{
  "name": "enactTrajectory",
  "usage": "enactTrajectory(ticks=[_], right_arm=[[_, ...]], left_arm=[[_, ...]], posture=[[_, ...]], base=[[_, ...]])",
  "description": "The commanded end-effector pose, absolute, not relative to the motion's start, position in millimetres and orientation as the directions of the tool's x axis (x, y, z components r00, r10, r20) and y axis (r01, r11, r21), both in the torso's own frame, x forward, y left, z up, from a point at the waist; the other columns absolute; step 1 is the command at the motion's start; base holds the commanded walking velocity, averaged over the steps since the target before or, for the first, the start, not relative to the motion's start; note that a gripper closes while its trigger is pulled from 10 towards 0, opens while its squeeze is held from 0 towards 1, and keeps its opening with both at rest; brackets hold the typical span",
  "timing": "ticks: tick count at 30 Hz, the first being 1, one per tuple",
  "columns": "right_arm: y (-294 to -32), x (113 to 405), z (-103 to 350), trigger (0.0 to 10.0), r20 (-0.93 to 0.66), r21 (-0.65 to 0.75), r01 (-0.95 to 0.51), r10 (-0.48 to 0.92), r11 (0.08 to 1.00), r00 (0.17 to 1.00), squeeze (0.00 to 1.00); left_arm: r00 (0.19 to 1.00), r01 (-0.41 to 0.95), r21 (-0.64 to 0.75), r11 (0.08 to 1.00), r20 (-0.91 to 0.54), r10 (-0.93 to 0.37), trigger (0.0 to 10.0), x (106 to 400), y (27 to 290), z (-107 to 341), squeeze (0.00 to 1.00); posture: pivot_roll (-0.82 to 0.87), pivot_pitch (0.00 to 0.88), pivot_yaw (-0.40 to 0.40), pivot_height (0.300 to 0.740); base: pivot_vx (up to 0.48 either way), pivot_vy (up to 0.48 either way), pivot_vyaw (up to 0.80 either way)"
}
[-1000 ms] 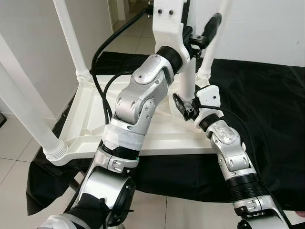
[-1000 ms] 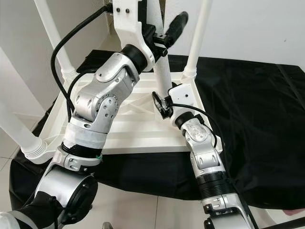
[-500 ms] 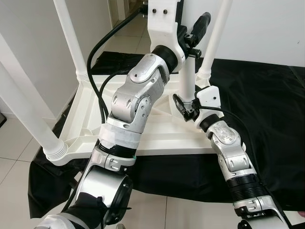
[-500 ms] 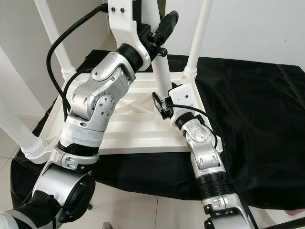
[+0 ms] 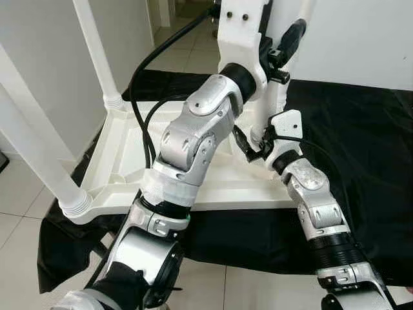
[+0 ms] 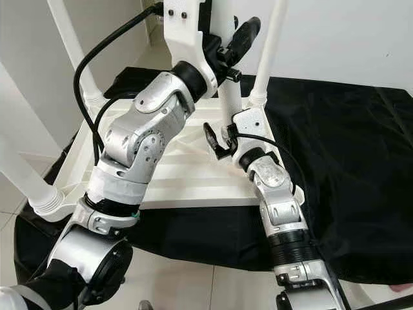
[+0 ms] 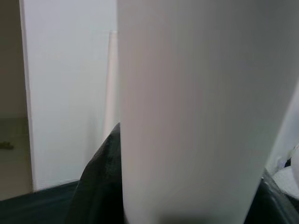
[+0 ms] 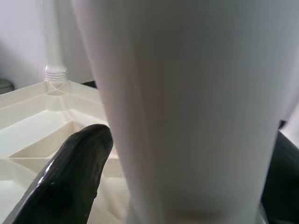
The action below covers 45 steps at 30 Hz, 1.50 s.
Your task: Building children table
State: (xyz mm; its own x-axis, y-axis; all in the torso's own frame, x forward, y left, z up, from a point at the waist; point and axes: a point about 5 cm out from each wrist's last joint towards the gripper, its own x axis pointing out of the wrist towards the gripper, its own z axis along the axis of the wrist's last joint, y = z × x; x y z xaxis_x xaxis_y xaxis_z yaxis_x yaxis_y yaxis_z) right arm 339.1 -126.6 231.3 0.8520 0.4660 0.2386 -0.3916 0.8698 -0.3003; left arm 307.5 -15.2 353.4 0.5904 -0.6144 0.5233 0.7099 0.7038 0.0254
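Observation:
A white children's table (image 5: 119, 161) lies upside down on a black cloth (image 5: 361, 129), with legs standing up at its corners. By the near right corner I hold one white table leg (image 6: 228, 102) with my left gripper. My left gripper (image 5: 282, 46) is shut on the leg high up, one black finger (image 6: 244, 32) showing beside it. My right gripper (image 5: 255, 142) is open around the same leg low down, near the tabletop's underside. In the wrist views the table leg (image 7: 196, 116) (image 8: 187, 107) stands close between the dark fingers (image 8: 70, 172).
Other white legs stand at the far left (image 5: 97, 51), near left (image 5: 32, 148) and far right (image 6: 268, 51) corners. The cloth covers the work table to the right. Grey tiles (image 5: 19, 258) and a white wall (image 5: 39, 64) lie to the left.
My left gripper shifted slightly to the right along with the top of the leg. My right gripper stayed about where it was, still around the leg.

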Motion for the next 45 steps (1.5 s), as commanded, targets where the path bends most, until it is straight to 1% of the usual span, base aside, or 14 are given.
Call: enactTrajectory(ticks=[1,14,16,17,21,22,24,25,33,34,37,38,42,45], right_arm=[[-117.3,337.2,241.4,10.0,0.246,-0.323,-0.425,0.508,0.846,0.825,0.0],[-113.4,332.7,251.7,10.0,0.219,-0.351,-0.451,0.54,0.821,0.813,0.0],[-113.9,332.1,249.9,9.8,0.207,-0.35,-0.453,0.539,0.82,0.816,0.0],[-114.3,331.5,247.8,7.7,0.194,-0.35,-0.455,0.539,0.819,0.82,0.0],[-114.9,330.1,245.4,7.7,0.169,-0.351,-0.46,0.538,0.816,0.826,0.0],[-115.4,329.6,244.1,8.4,0.157,-0.355,-0.459,0.536,0.814,0.829,0.0],[-115.4,329.6,244.1,8.4,0.157,-0.355,-0.459,0.536,0.814,0.829,0.0],[-115.7,329.2,242.3,10.0,0.143,-0.357,-0.463,0.537,0.812,0.831,0.0],[-116.7,328.2,239.1,10.0,0.115,-0.366,-0.465,0.535,0.806,0.837,0.0],[-116.8,328.1,238.8,7.3,0.11,-0.368,-0.464,0.533,0.806,0.839,0.0],[-116.9,327.8,239.0,7.3,0.106,-0.373,-0.465,0.534,0.803,0.839,0.0],[-117.4,327.4,239.3,0.0,0.104,-0.383,-0.462,0.535,0.8,0.839,0.0],[-118.2,326.4,240.0,0.0,0.102,-0.403,-0.463,0.542,0.79,0.834,0.0],[-118.3,325.7,240.2,0.0,0.099,-0.42,-0.462,0.546,0.781,0.832,0.0]], left_arm=[[0.524,0.748,0.097,0.656,0.521,-0.674,10.0,301.9,-21.2,351.9,0.0],[0.526,0.748,0.11,0.654,0.503,-0.686,10.0,299.9,-27.6,344.8,0.0],[0.525,0.747,0.11,0.656,0.506,-0.684,10.0,300.1,-27.5,345.0,0.0],[0.525,0.745,0.113,0.657,0.509,-0.682,10.0,300.4,-27.2,345.4,0.0],[0.523,0.74,0.119,0.662,0.516,-0.678,10.0,301.5,-25.9,347.3,0.0],[0.522,0.739,0.122,0.663,0.519,-0.677,10.0,301.5,-25.7,348.2,0.0],[0.522,0.739,0.122,0.663,0.519,-0.677,10.0,301.5,-25.7,348.2,0.0],[0.521,0.738,0.123,0.664,0.521,-0.676,10.0,301.6,-25.3,349.0,0.0],[0.52,0.736,0.124,0.666,0.526,-0.673,10.0,301.8,-24.5,351.0,0.0],[0.52,0.736,0.124,0.666,0.527,-0.672,10.0,301.7,-24.5,351.1,0.0],[0.52,0.735,0.125,0.666,0.527,-0.672,10.0,301.7,-24.5,351.0,0.0],[0.519,0.735,0.126,0.666,0.527,-0.673,10.0,301.4,-24.6,351.0,0.0],[0.519,0.737,0.124,0.664,0.524,-0.675,10.0,301.0,-25.3,350.4,0.0],[0.52,0.754,0.098,0.65,0.515,-0.681,10.0,301.1,-26.6,348.4,0.0]], posture=[[0.02,0.09,0.039,0.74],[0.02,0.09,0.033,0.74],[0.02,0.09,0.032,0.74],[0.02,0.09,0.032,0.74],[0.02,0.09,0.032,0.74],[0.02,0.09,0.033,0.74],[0.02,0.09,0.033,0.74],[0.02,0.091,0.033,0.74],[0.02,0.091,0.033,0.74],[0.02,0.091,0.033,0.74],[0.02,0.091,0.033,0.74],[0.01,0.091,0.034,0.74],[0.01,0.091,0.034,0.74],[0.01,0.089,0.036,0.74]], base=[[0.0,0.0,0.0],[0.0,0.0,0.0],[0.0,0.0,0.0],[0.0,0.0,0.0],[0.0,0.0,0.0],[0.0,0.0,0.0],[0.0,0.0,0.0],[0.0,0.0,0.0],[0.0,0.0,0.0],[0.0,0.0,0.0],[0.0,0.0,0.0],[0.0,0.0,0.0],[0.0,0.0,0.0],[0.0,0.0,0.0]])
